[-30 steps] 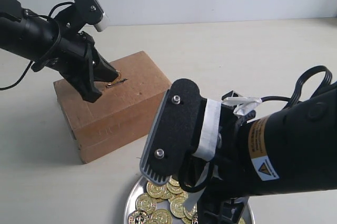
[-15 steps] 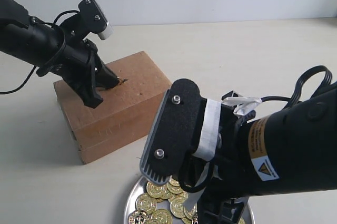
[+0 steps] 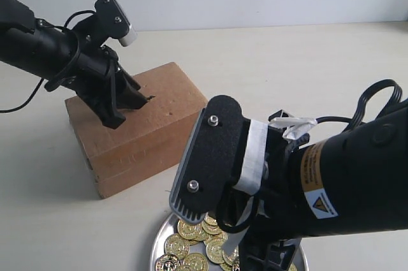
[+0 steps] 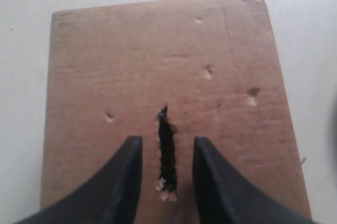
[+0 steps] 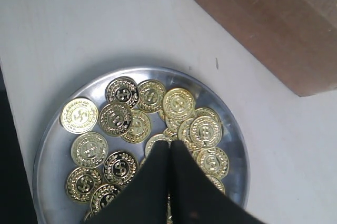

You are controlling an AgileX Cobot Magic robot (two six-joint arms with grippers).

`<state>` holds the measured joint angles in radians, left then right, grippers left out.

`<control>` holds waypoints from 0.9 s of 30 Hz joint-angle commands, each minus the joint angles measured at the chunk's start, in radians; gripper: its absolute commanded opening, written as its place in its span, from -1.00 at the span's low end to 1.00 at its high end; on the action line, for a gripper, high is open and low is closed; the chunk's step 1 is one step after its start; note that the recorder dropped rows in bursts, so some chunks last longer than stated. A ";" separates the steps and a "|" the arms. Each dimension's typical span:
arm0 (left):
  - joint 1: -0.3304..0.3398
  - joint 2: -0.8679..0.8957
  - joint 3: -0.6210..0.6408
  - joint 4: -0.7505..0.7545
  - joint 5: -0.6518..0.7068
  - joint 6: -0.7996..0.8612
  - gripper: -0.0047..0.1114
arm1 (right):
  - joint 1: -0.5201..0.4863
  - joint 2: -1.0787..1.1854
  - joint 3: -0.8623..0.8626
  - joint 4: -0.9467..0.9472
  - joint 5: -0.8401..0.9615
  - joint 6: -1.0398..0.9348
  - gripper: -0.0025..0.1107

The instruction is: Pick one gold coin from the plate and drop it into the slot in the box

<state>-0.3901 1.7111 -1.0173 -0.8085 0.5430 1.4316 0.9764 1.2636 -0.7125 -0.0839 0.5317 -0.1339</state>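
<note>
The round shiny silver metal plate [image 5: 51, 150] on the pale table [image 5: 79, 23] holds a heap of embossed gold coins [image 5: 122, 118], some overlapping. The brown taped cardboard box [image 4: 158, 60] has a narrow, ragged dark slot [image 4: 167, 171] in its top face. The left end effector [image 4: 167, 140] angles down over the box, its fingers apart astride the slot. The right end effector [image 5: 169, 149] has its fingers pressed together, tips above the coins.

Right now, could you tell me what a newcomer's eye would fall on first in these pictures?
The heap of gold coins on the silver plate, with the right pincer shut above them. Then the left pincer, open, straddling the dark slot in the box top.
</note>
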 commanded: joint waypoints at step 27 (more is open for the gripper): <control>0.002 -0.941 0.340 0.040 0.072 -0.271 -0.92 | -0.185 -0.210 -0.002 -0.266 -0.140 0.142 -0.96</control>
<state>-0.3901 0.8783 -0.7236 -0.7675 0.6140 1.1883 0.8360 1.1237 -0.7125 -0.2880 0.3734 -0.0075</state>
